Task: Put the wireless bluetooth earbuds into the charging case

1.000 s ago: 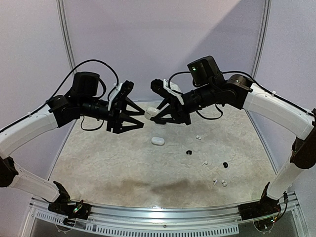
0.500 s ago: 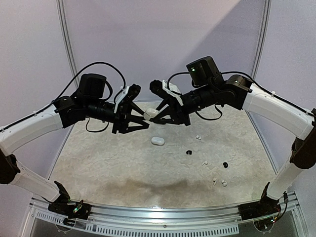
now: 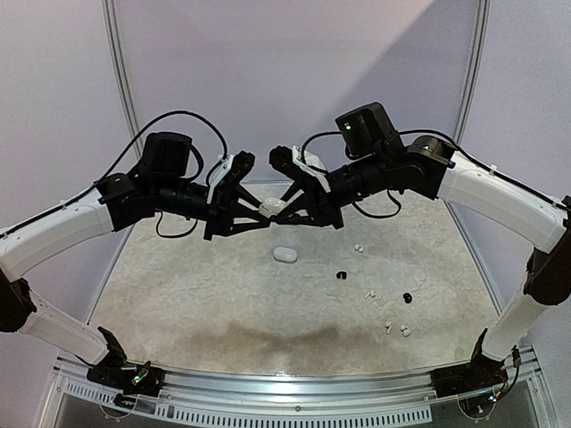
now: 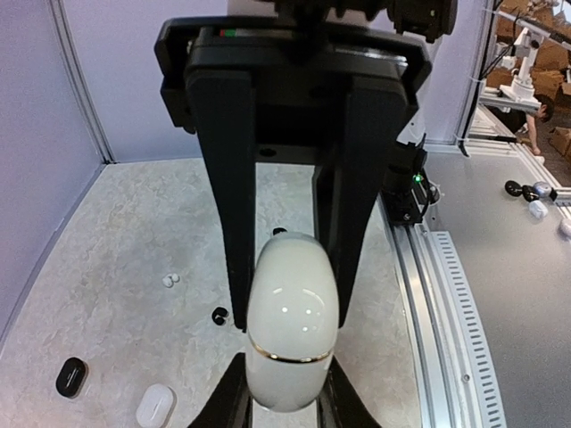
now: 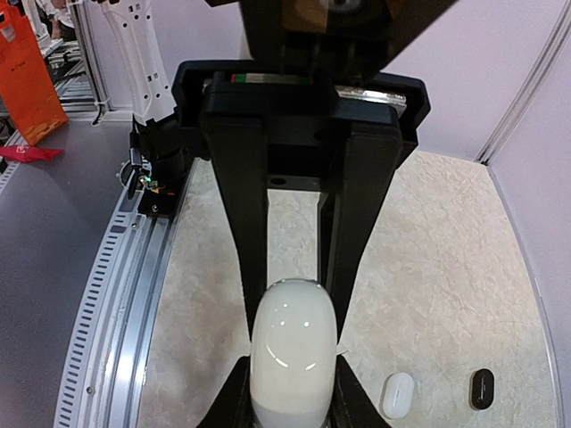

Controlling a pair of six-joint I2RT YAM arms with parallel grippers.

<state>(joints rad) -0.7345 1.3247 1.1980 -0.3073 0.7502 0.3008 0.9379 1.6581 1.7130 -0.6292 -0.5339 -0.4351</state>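
**A:** Where is the case?

**B:** The glossy white oval plastic charging case (image 3: 275, 206) is up in the air, over the far middle of the bench (image 3: 196, 294), which is a mottled beige surface with a stone-like pattern. The case is smooth and rounded like a pebble. In the left wrist view a thin seam line runs round it where its two halves meet.

**A:** What has hold of it?

**B:** Both arms. The left tool (image 3: 265, 216) and the right tool (image 3: 287, 210) meet tip to tip. Each has its matte black fingers drawn in narrow and pressed against the curved sides of the case, one pair at each end.

**A:** And the earbuds?

**B:** Down on the bench, right of centre, well apart from the held case. The tiny white pebble-like plastic earbuds (image 3: 369, 293) lie scattered, some alone and some close together. The two small black earbuds (image 3: 341, 275) sit among them, apart from each other.

**A:** Anything else?

**B:** A second white oval case (image 3: 285, 254) lies flat on the bench under the tools. The wrist views also show a small black oval case (image 5: 482, 389) near it, on the side towards the back wall
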